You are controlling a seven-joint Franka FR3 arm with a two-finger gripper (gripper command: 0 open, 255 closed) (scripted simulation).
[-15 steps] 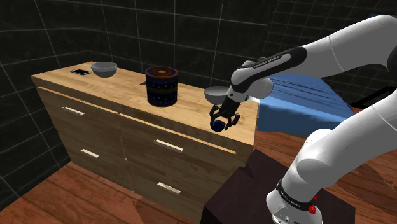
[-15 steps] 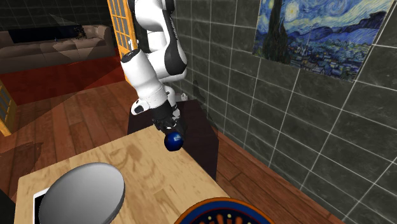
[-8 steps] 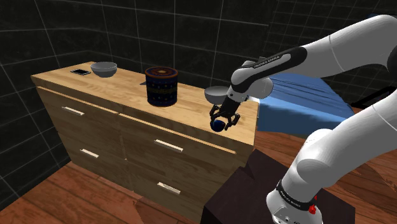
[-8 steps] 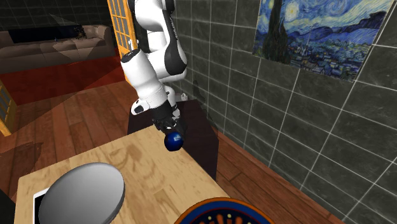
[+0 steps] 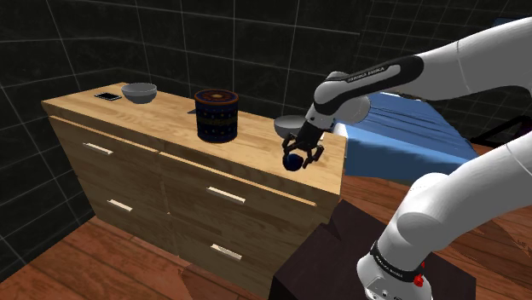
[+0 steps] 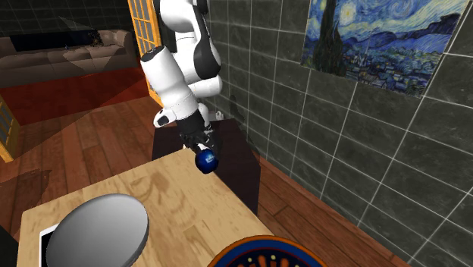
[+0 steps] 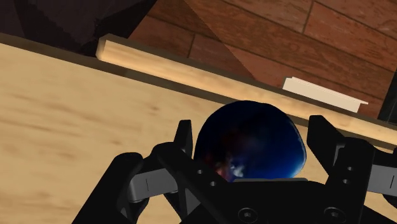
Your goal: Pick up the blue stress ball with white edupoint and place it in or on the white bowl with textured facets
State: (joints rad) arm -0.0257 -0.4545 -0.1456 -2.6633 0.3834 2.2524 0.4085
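Shoulder view: gripper (image 5: 297, 158), jaws clamped on the blue ball (image 5: 294, 162), has risen a little above the dresser (image 5: 170, 119), so the carry is starting.

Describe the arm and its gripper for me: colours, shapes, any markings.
The arm has rounded, glossy white links with dark bands at the joints. One dark band carries small white lettering, too small to read. A red mark sits on a dark ring low on the arm. The gripper is all black, and its two fingers are blocky and angular.
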